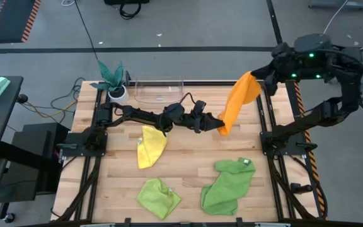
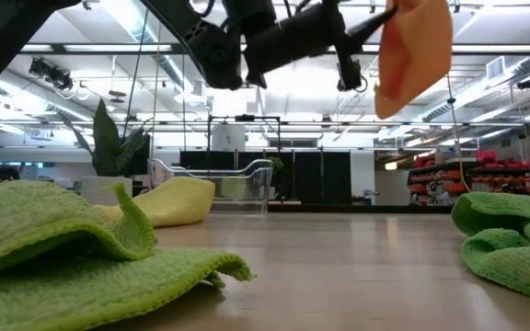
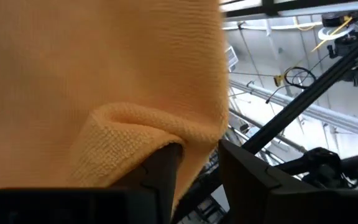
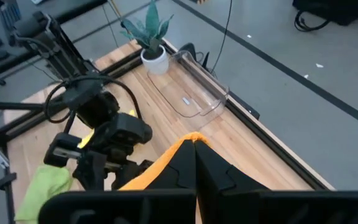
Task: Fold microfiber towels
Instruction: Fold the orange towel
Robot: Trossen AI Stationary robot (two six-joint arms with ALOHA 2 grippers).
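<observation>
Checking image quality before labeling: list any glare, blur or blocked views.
Low view: ceiling lights glare, near lime towel soft. Left wrist view: orange towel fills most of it. Right wrist view: own fingers hide the bottom. High view: evenly lit, clear.

The wooden table [image 1: 188,151] carries a yellow towel [image 1: 150,145], a lime towel [image 1: 159,197], a green towel [image 1: 228,183], a clear tray [image 1: 158,92] and a potted plant [image 1: 114,80], all lying below the raised grippers.
</observation>
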